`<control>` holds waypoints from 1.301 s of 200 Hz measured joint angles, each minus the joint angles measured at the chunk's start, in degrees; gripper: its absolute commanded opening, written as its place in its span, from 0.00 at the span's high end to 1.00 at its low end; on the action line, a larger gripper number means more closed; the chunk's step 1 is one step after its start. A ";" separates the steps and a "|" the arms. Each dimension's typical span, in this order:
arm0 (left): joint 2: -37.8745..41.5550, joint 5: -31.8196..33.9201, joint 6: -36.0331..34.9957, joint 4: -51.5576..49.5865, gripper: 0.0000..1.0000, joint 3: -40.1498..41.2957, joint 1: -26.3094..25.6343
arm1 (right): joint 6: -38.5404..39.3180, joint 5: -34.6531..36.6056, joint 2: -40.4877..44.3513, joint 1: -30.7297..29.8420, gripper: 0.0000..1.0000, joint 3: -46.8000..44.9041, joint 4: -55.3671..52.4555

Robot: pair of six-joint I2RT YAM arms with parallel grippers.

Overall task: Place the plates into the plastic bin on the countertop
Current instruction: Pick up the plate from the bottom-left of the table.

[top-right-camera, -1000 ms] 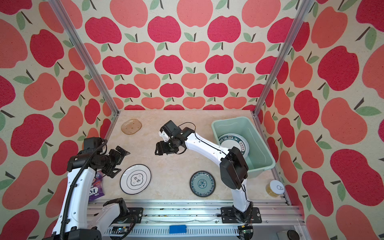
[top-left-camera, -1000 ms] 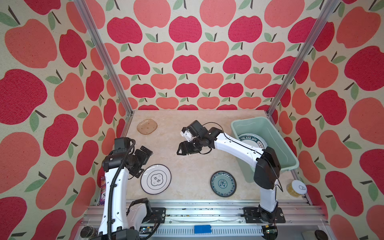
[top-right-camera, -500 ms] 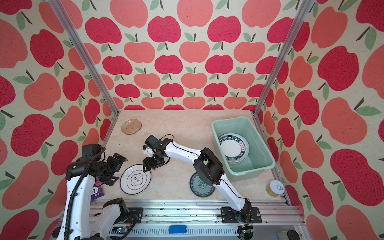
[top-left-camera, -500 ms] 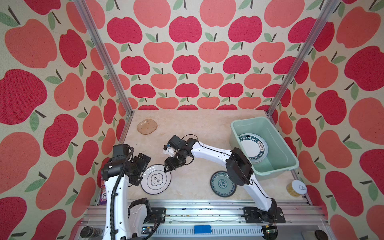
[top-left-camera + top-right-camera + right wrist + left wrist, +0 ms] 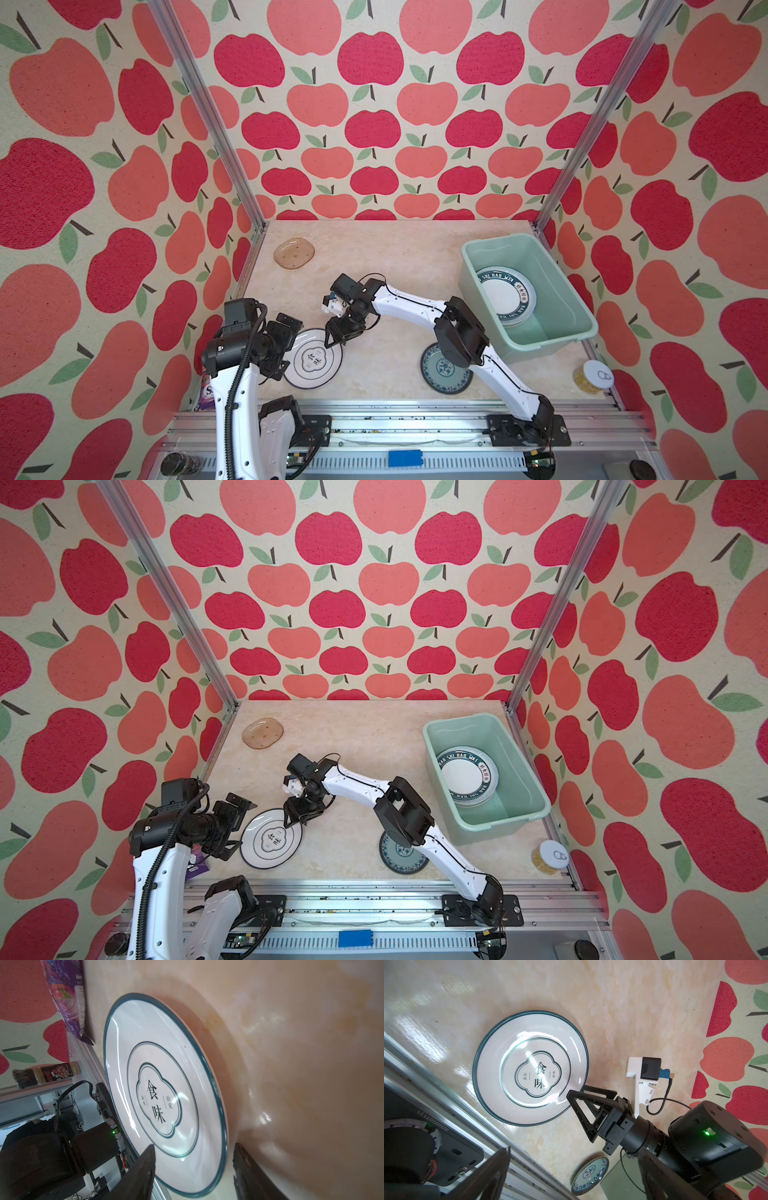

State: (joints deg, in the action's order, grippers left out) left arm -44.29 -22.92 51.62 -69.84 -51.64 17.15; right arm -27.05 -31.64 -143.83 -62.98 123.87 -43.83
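Swung leftward since before, right gripper [image 5: 578,1089] now straddles emblem plate [image 5: 529,1068] rim, jaws spread

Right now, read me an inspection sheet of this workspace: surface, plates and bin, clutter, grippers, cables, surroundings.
Surface: countertop, beige marbled, glossy.
Job's things: emblem plate, teal plate and amber plate lie on the countertop; plastic bin holds lettered-rim plates.
Clutter: yellow can at front right corner; purple packet at left edge.
Grippers: left gripper open beside the emblem plate; right gripper open, jaws straddling that plate's rim.
Cables: black cable looped at right wrist; ribbed hose along left arm.
Surroundings: apple-print walls, aluminium rails.
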 measured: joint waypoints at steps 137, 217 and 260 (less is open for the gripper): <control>0.07 -1.62 0.44 1.22 0.01 1.16 0.15 | -2.03 -3.85 -2.58 0.76 0.88 1.51 -0.26; 0.79 -2.14 0.33 1.73 0.01 1.14 0.26 | -2.80 -6.40 -1.01 1.29 1.00 -0.74 2.21; 0.26 -3.65 -0.42 3.50 0.01 -0.11 0.24 | -3.58 -5.11 2.60 2.49 1.00 -5.66 3.82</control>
State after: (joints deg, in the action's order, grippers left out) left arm -44.03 -26.57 51.20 -66.35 -51.75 17.39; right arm -30.63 -36.75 -141.23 -60.49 118.21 -40.01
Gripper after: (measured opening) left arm 0.992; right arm 0.073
